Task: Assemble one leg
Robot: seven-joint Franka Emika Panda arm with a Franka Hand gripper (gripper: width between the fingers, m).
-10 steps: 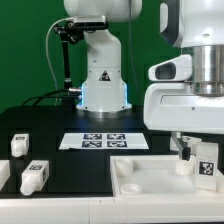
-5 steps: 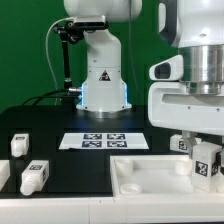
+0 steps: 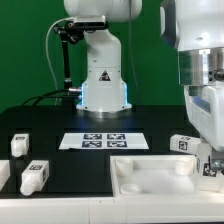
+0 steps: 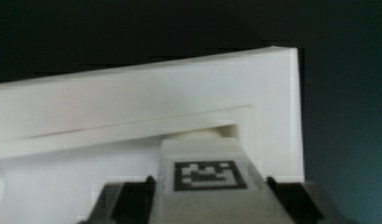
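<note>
My gripper is at the exterior view's right edge, low over the right end of the large white tray-like panel. It is shut on a white leg. In the wrist view the leg's square tag faces the camera between the two dark fingers, with the panel's raised corner just beyond it. In the exterior view the held leg stands upright just inside the frame edge. Whether it touches the panel cannot be told.
Two loose legs lie at the exterior view's left, one further back and one nearer. Another leg lies behind the panel's right end. The marker board lies in front of the robot base.
My gripper has turned in place, and is now shut on the leg. The leg behind the panel has come into fuller view.
</note>
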